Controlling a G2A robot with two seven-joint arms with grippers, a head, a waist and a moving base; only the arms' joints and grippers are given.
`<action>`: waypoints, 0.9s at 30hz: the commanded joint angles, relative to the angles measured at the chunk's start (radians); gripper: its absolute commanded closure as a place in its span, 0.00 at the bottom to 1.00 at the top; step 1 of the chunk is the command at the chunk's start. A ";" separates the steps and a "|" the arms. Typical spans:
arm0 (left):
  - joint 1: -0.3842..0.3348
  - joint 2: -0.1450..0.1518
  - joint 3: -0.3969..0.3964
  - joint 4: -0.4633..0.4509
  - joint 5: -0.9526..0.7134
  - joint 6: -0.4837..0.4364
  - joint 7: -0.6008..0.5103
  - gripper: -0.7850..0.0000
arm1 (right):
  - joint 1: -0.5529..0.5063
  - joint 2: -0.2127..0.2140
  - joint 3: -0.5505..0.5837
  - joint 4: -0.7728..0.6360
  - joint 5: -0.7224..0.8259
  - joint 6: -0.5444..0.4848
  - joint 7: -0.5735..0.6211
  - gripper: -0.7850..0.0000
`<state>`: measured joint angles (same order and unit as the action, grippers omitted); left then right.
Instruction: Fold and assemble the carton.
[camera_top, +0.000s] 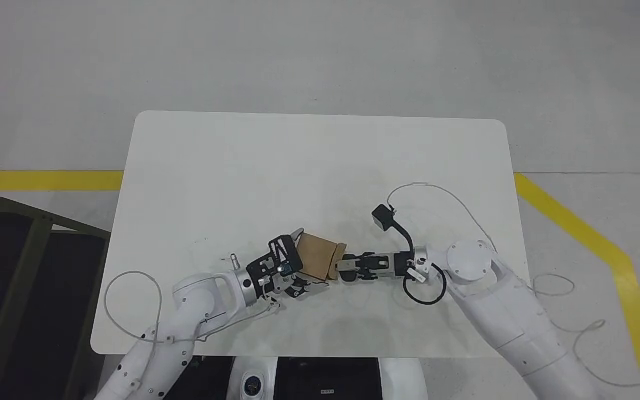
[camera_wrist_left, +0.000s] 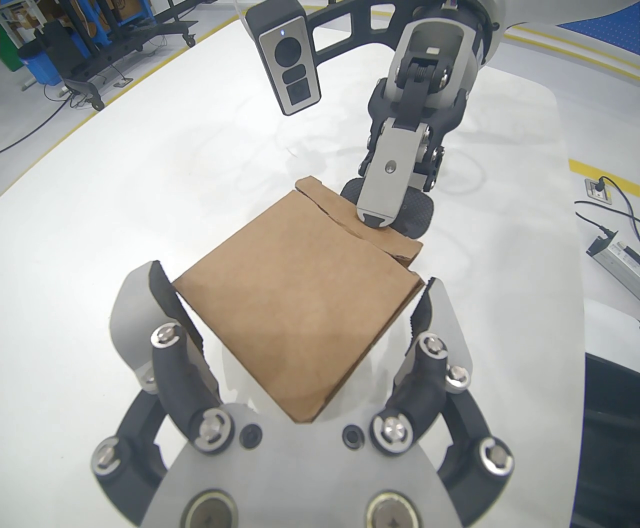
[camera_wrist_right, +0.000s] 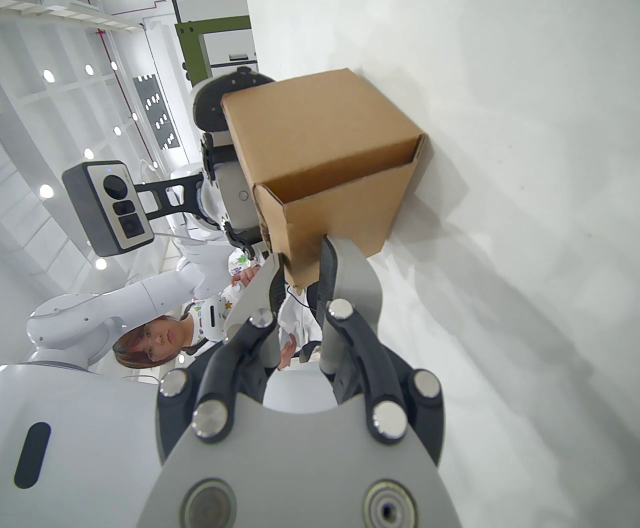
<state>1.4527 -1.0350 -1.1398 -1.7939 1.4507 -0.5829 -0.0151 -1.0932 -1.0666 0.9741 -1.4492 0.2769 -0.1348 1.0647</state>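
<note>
The carton (camera_top: 320, 256) is near the front edge of the table, between the two grippers. In the top view they are covering both its ends, so its shape is hard to read there.

The left gripper (camera_wrist_left: 295, 280) is wide open around the carton, with a finger (camera_wrist_left: 135, 310) at each side edge. The right gripper (camera_wrist_right: 300, 260) is pinching a flap (camera_wrist_left: 350, 220) at the opposite end, and its fingers are standing nearly together around the cardboard.

The left wrist view is looking onto a flat brown panel, with the creased flap beyond it. One finger of the right gripper is bearing down on that flap and a black pad is sitting beneath it. From this angle the panel is hiding the inside and the underside of the carton.

The right wrist view is looking at the other end, where the carton is open only in a gap along its top, and the pinched wall is partly hiding its interior. One side is facing the tabletop, and I cannot tell whether it is touching it or clear of it.
</note>
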 joint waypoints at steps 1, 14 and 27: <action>0.001 0.000 0.000 -0.001 0.000 0.000 0.002 0.00 | 0.007 -0.001 -0.003 -0.005 -0.007 0.003 0.007 0.87; 0.000 -0.001 0.003 -0.001 0.000 -0.003 0.000 0.00 | 0.036 -0.006 -0.024 0.002 -0.024 0.027 0.040 0.98; -0.003 -0.003 0.006 -0.001 -0.001 -0.004 -0.004 0.00 | 0.032 -0.009 -0.037 -0.014 -0.020 0.034 0.052 0.93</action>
<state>1.4499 -1.0378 -1.1334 -1.7943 1.4505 -0.5864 -0.0180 -1.0625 -1.0753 0.9391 -1.4644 0.2559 -0.1014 1.1174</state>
